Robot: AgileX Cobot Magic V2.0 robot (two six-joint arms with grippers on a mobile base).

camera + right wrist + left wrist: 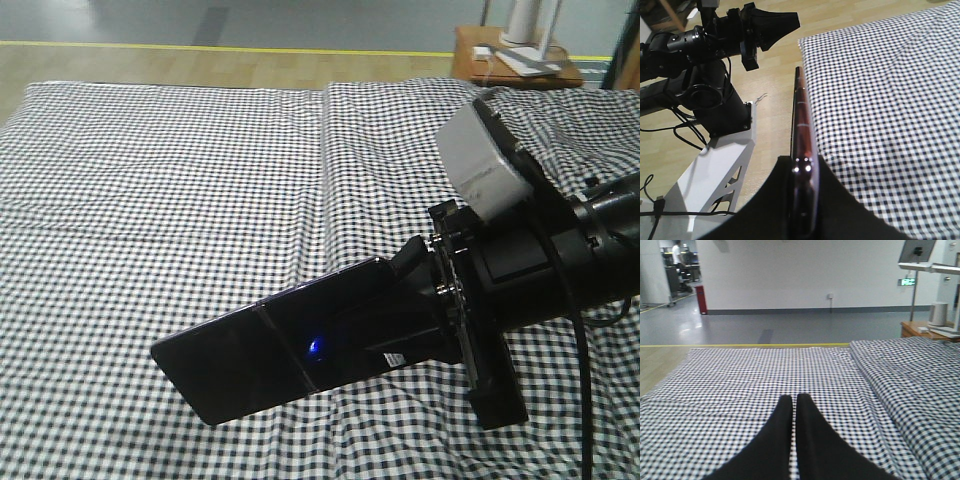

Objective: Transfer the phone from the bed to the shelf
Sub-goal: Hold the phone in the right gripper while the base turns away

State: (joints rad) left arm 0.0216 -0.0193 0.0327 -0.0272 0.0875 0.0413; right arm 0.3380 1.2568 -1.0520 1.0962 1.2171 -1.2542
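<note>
Right pincer [402,305] has the phone [290,345], closed across one short end with the glossy slab sticking out sideways, face up and a little tilted. It looks lifted clear of the bed [180,180], and a flat thing pinched by its end is easy to carry level. The right wrist view shows it edge-on, with the pinkish rim of the phone [800,115] running straight out from the right pincer [803,167] and the black fingers flat against both faces. That looks like a firm grip, though only at one end, so the long free part could sag or swing. The phone hangs near one edge of the bed [880,100], with the wooden floor [770,120] just beyond it. A small blue light [315,348] glows by the crease, and the white sticker [392,358] sits close to the gripped end. The left pincer [792,399] is out of the job. Its two fingers are pressed together with nothing between them, and it is held level, out of the front view (well clear of the other arm's path, sensibly). The orange-brown bedside table [510,65] stands past the far right corner. That's not the target, and the shelf isn't in any view. My read is that the pickup is done and the carry comes next.
</note>
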